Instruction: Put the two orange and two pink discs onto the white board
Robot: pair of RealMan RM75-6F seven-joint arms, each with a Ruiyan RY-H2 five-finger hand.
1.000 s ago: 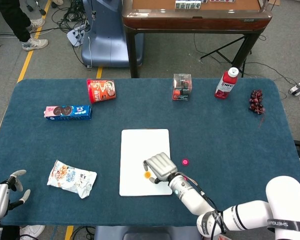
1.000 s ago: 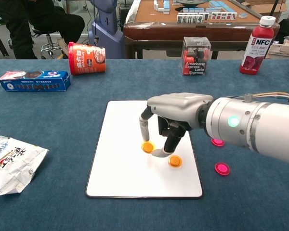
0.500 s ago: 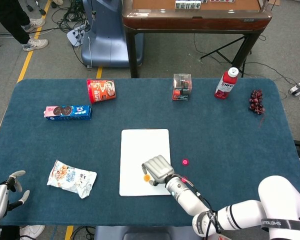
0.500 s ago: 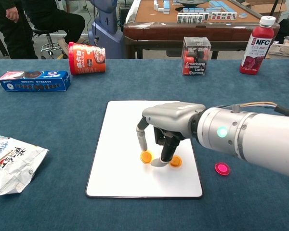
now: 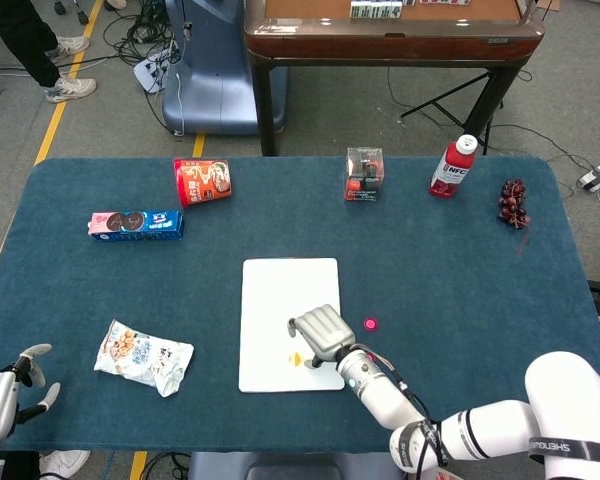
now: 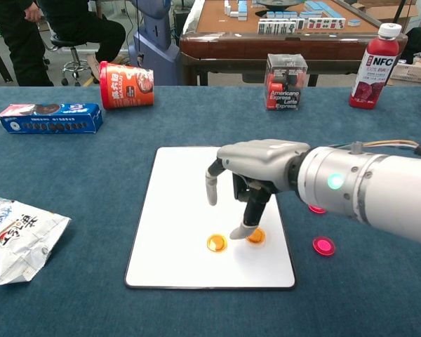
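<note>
The white board [image 6: 170, 210] lies in the middle of the blue table. Two orange discs sit on its near part, one [image 6: 216, 243] free and one [image 6: 256, 236] at a fingertip of my right hand [image 6: 256, 175]. That hand hovers over the board with its fingers pointing down and apart, holding nothing. One pink disc [image 6: 323, 246] lies on the cloth right of the board; another pink disc [image 6: 316, 208] peeks out behind my forearm. In the head view, the right hand [image 5: 320, 330] covers the board's right edge. My left hand [image 5: 10, 385] rests at the near left corner, fingers spread.
A snack bag [image 6: 14, 235] lies near left. At the back are a cookie box [image 6: 49, 117], a tipped red cup [image 6: 126, 84], a clear box [image 6: 286, 81], a red bottle [image 6: 373, 67] and grapes [image 5: 512, 203].
The left orange disc has slid toward the board's near edge. My right hand has moved away from it and shifted slightly right. The left hand stays put.
</note>
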